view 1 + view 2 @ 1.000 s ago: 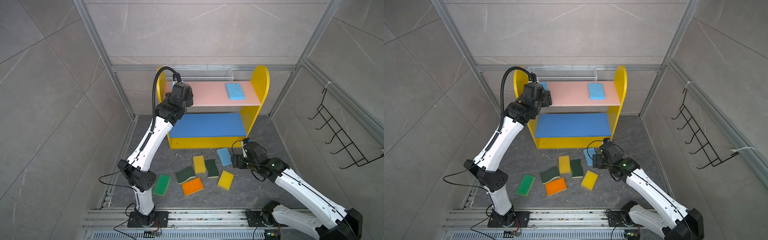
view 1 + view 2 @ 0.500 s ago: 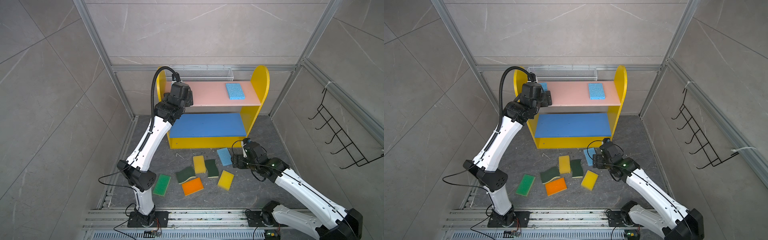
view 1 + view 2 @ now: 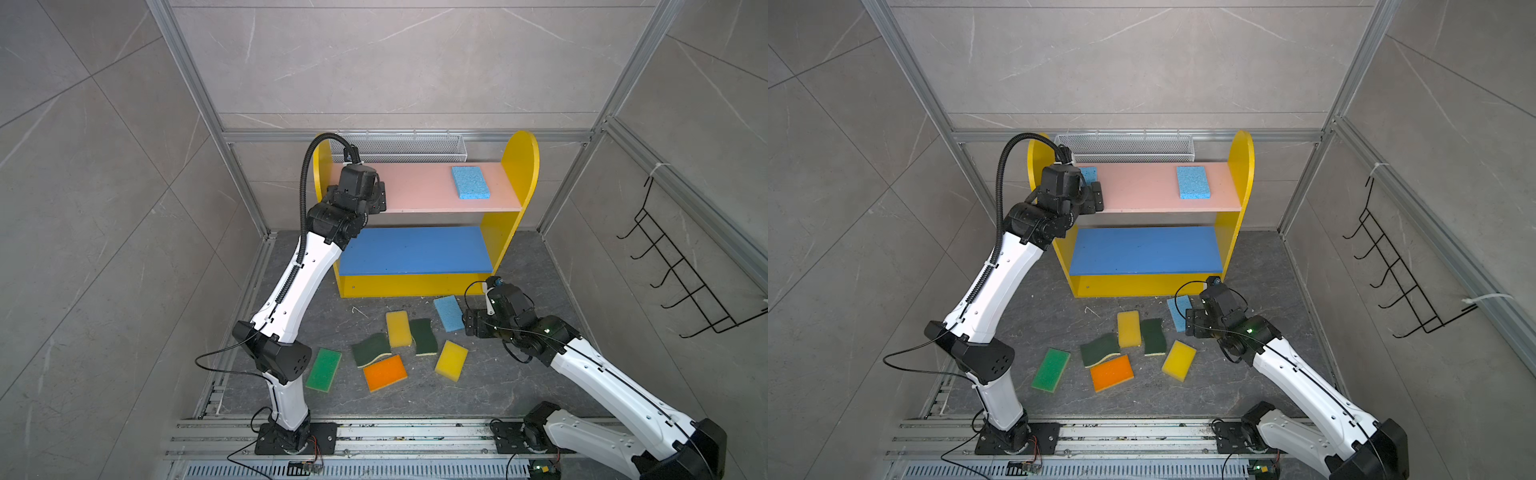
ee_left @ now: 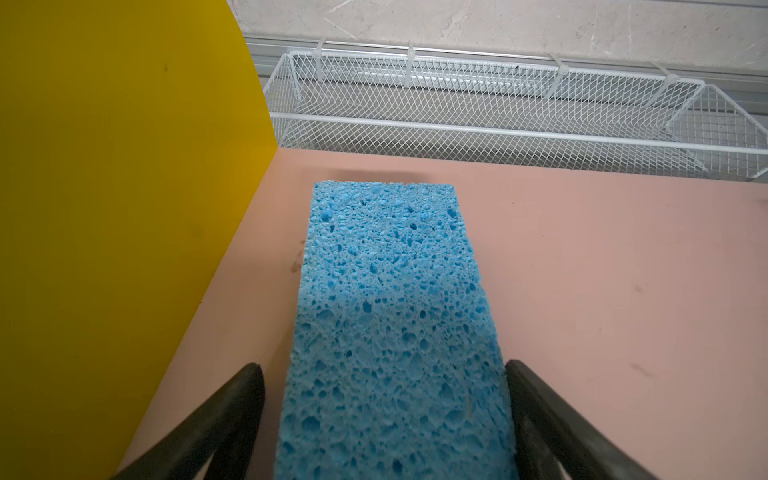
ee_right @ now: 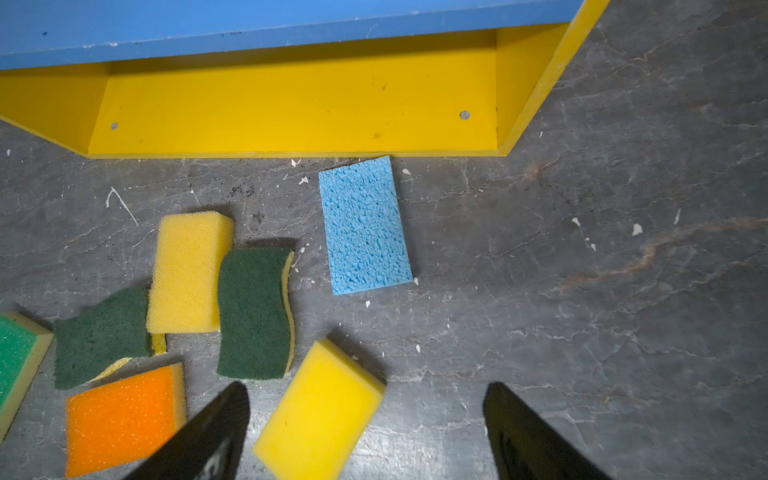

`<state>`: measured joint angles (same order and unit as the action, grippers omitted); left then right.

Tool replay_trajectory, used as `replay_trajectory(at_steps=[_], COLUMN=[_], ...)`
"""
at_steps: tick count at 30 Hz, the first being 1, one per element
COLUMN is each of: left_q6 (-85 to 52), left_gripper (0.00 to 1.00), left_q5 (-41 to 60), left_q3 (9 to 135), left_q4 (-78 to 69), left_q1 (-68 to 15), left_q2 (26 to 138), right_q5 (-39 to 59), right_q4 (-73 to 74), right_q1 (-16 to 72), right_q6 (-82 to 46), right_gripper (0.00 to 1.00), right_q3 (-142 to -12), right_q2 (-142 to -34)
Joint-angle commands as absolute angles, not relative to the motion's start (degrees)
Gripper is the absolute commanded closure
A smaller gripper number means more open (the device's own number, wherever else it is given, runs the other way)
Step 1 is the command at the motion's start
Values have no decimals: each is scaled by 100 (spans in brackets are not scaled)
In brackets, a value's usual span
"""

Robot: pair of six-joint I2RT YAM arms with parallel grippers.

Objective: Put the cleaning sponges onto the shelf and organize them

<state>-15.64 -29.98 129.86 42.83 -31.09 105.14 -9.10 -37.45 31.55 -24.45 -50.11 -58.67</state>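
Update: left gripper is spread wide either side of a blue sponge lying flat on the shelf's pink board, not squeezing it, second blue sponge sits at the other end, and right gripper hangs wide open, empty, above the floor near a yellow sponge.

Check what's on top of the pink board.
Lying flat: a light blue sponge near the right end, a second blue sponge at the left between the open left fingers. In both top views the left arm mostly hides it.
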Motion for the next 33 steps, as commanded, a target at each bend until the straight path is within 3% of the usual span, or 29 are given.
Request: replay_trajectory(at_steps=[1, 33], left_q6=[-1604, -1462], left_gripper=[9, 3], left_q5=[-2862, -3181], left_q3=[13098, 14046], left_q4=[4519, 4975], left_q1=[-3137, -3199], left_q2=[10251, 10975], right_q5=[-886, -1121], right_q4=[-3849, -3996], right_q1=[3187, 3182], right_q6=[-2531, -2386], right_gripper=[9, 9], right_q3=[-4988, -4974], right_q2=[-5740, -5528])
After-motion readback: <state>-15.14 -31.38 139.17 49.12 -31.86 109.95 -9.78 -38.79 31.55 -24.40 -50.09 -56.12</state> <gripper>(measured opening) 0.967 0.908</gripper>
